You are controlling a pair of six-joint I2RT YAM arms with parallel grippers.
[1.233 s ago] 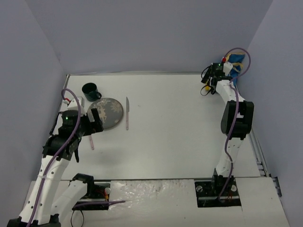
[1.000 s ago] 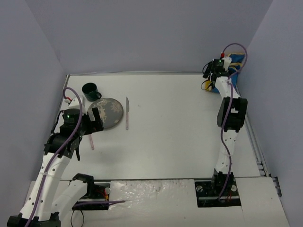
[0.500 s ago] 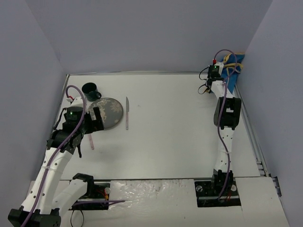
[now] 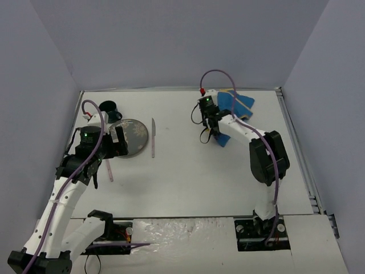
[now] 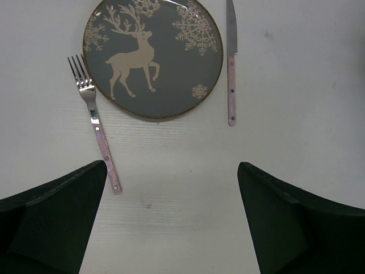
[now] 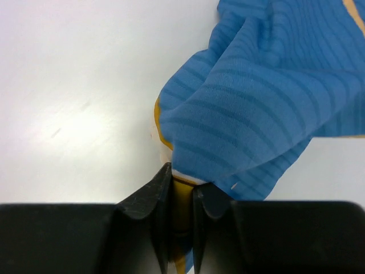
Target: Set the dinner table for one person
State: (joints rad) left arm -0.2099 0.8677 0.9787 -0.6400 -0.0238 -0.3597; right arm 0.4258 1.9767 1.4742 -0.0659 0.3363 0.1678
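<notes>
— Right hand [image 6: 181, 191] grips the blue cloth [image 6: 256, 114] by its hem, far of centre on the worktop [image 4: 194, 177]; left hand [image 5: 171, 165] hangs open near the plate [image 5: 153, 57].
— I'd carry it low, then spread it flat.

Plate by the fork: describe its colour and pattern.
Grey plate with a cream reindeer and snowflakes; clearest in the left wrist view.

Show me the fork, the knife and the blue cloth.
fork [image 5: 105, 154], left wrist view, on its pink handle
knife [image 5: 231, 85], left wrist view, on its pink handle
blue cloth [image 6: 256, 108], right wrist view, on its striped middle
</notes>
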